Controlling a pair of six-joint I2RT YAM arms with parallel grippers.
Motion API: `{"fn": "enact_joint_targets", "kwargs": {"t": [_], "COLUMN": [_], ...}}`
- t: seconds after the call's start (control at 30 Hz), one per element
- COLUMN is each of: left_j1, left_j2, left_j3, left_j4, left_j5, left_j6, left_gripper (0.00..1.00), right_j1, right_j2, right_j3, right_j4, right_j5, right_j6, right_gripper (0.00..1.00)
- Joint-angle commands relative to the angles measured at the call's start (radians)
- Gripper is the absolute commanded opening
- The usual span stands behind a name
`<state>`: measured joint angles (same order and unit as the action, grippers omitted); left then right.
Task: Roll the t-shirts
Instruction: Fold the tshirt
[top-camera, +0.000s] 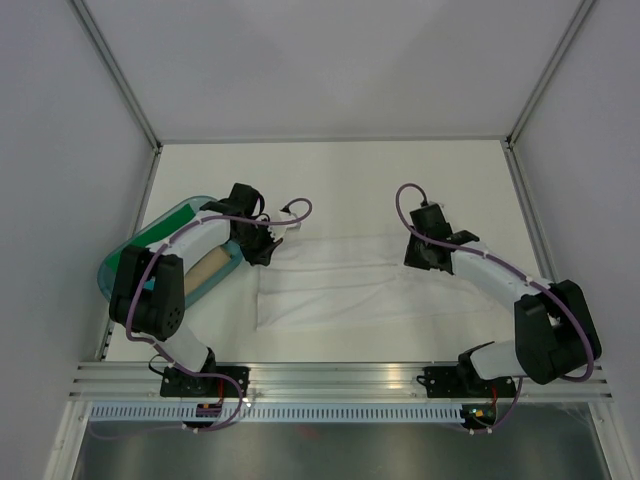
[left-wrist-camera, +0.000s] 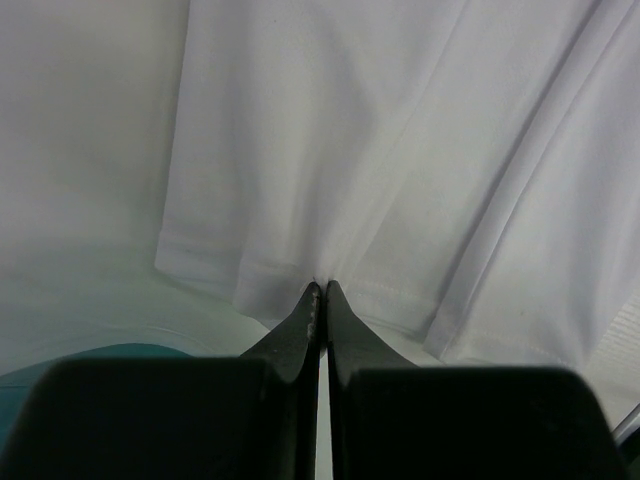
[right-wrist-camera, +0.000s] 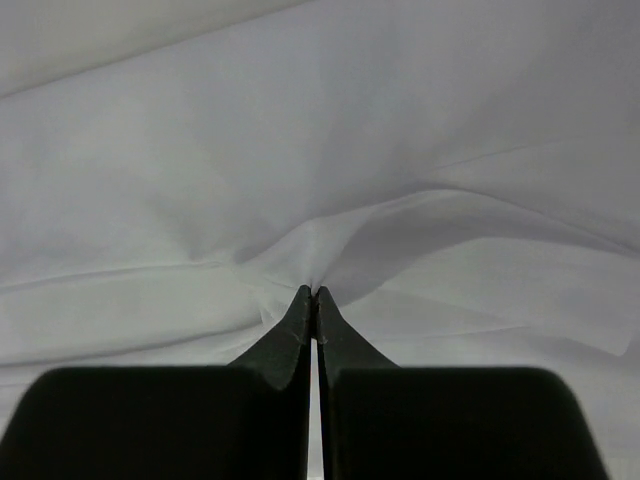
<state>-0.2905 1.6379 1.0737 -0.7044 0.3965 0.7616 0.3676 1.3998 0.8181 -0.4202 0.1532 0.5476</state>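
Observation:
A plain white t-shirt (top-camera: 340, 290) lies flat across the middle of the table as a long folded strip. At the strip's far left corner my left gripper (top-camera: 262, 250) is shut, and in the left wrist view its tips (left-wrist-camera: 321, 287) pinch the shirt's hem (left-wrist-camera: 380, 200). Right of the shirt's middle my right gripper (top-camera: 420, 262) is also shut. The right wrist view has white cloth (right-wrist-camera: 330, 180) puckered into folds where those tips (right-wrist-camera: 313, 292) meet. A green roll (top-camera: 165, 230) and a tan roll (top-camera: 207, 270) lie in the tub.
A translucent teal plastic tub (top-camera: 105, 270) stands at the left edge under the left arm, and its rim (left-wrist-camera: 60, 362) shows low in the left wrist view. White walls with metal posts enclose the table. An aluminium rail (top-camera: 340, 378) runs along the near edge.

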Motion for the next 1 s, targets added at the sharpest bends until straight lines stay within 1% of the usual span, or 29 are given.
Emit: {"fn": "enact_joint_targets", "kwargs": {"t": [0.0,0.2,0.27,0.33,0.37,0.4,0.43,0.47,0.5,0.57,0.67,0.7,0.77,0.83,0.87,0.9,0.97], "left_j1": [-0.007,-0.007,-0.006,-0.007,-0.007,-0.007,-0.007,-0.007,-0.007,-0.007,-0.007,-0.007,-0.007,-0.007,-0.009,-0.012,-0.027], "left_j2": [-0.013,-0.021,-0.021,-0.010,0.005,0.013,0.017,0.028,0.030,0.034,0.030,0.022,0.007,-0.026,-0.039,-0.068,-0.098], "left_j3": [-0.006,0.000,-0.007,-0.014,-0.018,-0.018,-0.017,-0.014,-0.012,-0.005,0.003,0.006,0.012,0.020,0.026,0.034,0.066], "left_j4": [-0.009,-0.032,-0.037,-0.040,-0.038,-0.040,-0.038,-0.038,-0.038,-0.038,-0.040,-0.040,-0.043,-0.046,-0.053,-0.061,-0.067], "left_j5": [0.002,0.011,0.013,0.007,0.002,-0.004,-0.011,-0.013,-0.013,-0.012,-0.012,-0.016,-0.013,0.008,0.034,0.050,0.073], "left_j6": [0.057,0.076,0.077,0.079,0.081,0.079,0.079,0.081,0.082,0.082,0.093,0.097,0.099,0.108,0.111,0.116,0.101], "left_gripper": [0.02,0.02,0.02,0.02,0.02,0.03,0.04,0.04,0.07,0.11,0.25,0.32,0.43,0.51,0.67,0.68,0.70], "right_j1": [0.019,0.024,0.024,0.024,0.024,0.024,0.024,0.025,0.024,0.025,0.025,0.025,0.021,-0.027,-0.062,-0.146,-0.240], "right_j2": [-0.018,-0.044,-0.053,-0.056,-0.067,-0.076,-0.109,-0.131,-0.154,-0.218,-0.274,-0.278,-0.266,-0.249,-0.248,-0.246,-0.243], "right_j3": [-0.060,-0.079,-0.080,-0.088,-0.095,-0.105,-0.129,-0.140,-0.149,-0.139,-0.068,-0.027,0.002,0.012,0.004,-0.016,-0.034], "right_j4": [-0.019,-0.035,-0.043,-0.057,-0.066,-0.072,-0.078,-0.086,-0.097,-0.155,-0.235,-0.247,-0.272,-0.266,-0.258,-0.252,-0.223], "right_j5": [-0.029,-0.018,-0.021,-0.043,-0.059,-0.102,-0.122,-0.142,-0.148,-0.136,-0.060,-0.034,0.028,0.029,-0.013,-0.033,-0.095], "right_j6": [0.086,0.100,0.103,0.112,0.118,0.123,0.135,0.141,0.146,0.140,0.114,0.106,0.077,0.054,0.028,0.019,0.002], "right_gripper": [0.00,0.00,0.02,0.09,0.15,0.29,0.34,0.39,0.42,0.42,0.47,0.48,0.46,0.44,0.43,0.42,0.36]}}
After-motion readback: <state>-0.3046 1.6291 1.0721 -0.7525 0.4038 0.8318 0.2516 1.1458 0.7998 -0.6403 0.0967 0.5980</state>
